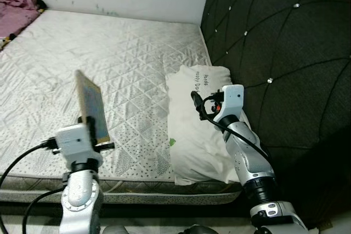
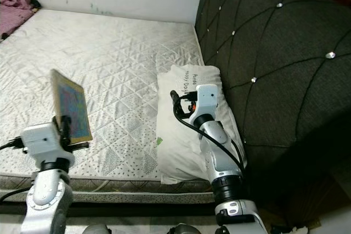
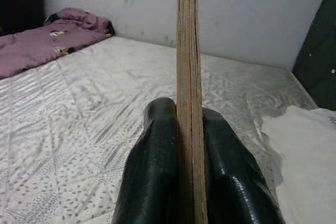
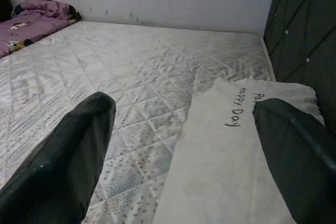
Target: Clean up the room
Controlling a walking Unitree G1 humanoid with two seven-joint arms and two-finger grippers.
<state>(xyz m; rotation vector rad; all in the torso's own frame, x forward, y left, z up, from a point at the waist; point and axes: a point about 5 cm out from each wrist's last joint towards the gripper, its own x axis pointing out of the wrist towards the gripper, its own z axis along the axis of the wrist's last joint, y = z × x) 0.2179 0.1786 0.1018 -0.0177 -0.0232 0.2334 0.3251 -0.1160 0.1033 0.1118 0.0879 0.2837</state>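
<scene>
A thin flat book (image 1: pixel 91 104) with a tan edge and colourful cover stands upright above the near edge of the bed. My left gripper (image 3: pixel 184 145) is shut on its lower edge, with one black finger on each side of the book (image 3: pixel 188 77). My right gripper (image 4: pixel 184 129) hangs open well above the white pillow (image 1: pixel 197 130), which lies on the mattress by the headboard and bears the words "Happy Day". The right wrist housing (image 1: pixel 230 102) sits over the pillow's right side.
The quilted white mattress (image 1: pixel 109 58) stretches back to a white wall. A purple blanket (image 1: pixel 16 9) is bunched at the far left corner. A dark tufted headboard (image 1: pixel 285 53) rises along the right side. Black cables trail from both arms.
</scene>
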